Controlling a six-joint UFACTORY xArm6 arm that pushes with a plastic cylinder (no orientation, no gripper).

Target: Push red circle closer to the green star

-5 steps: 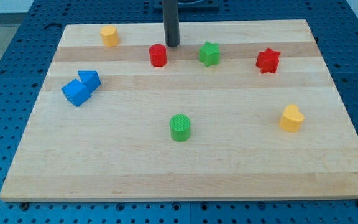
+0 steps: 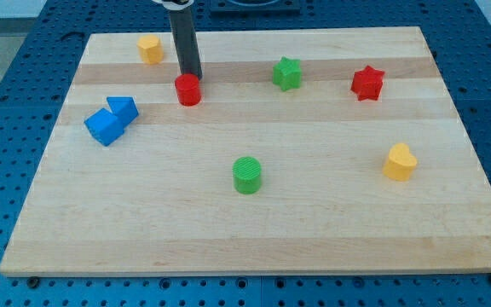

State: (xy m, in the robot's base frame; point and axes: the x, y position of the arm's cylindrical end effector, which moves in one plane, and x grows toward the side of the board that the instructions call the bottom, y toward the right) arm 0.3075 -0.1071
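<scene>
The red circle (image 2: 187, 89) lies on the wooden board in the upper left part of the view. The green star (image 2: 287, 73) lies to its right, with a wide gap between them. My tip (image 2: 191, 77) is at the red circle's upper edge, touching or almost touching it, slightly right of its centre. The dark rod rises from there out of the view's top.
A yellow block (image 2: 150, 49) sits at the upper left. A blue cube (image 2: 104, 127) and a blue triangle-like block (image 2: 124, 109) sit at the left. A red star (image 2: 367, 83) is right of the green star. A green circle (image 2: 247, 175) is at bottom centre, a yellow heart (image 2: 400, 162) at right.
My tip has moved left and slightly down. The red circle has slid left and a little down, farther from the green star. Other blocks have not moved.
</scene>
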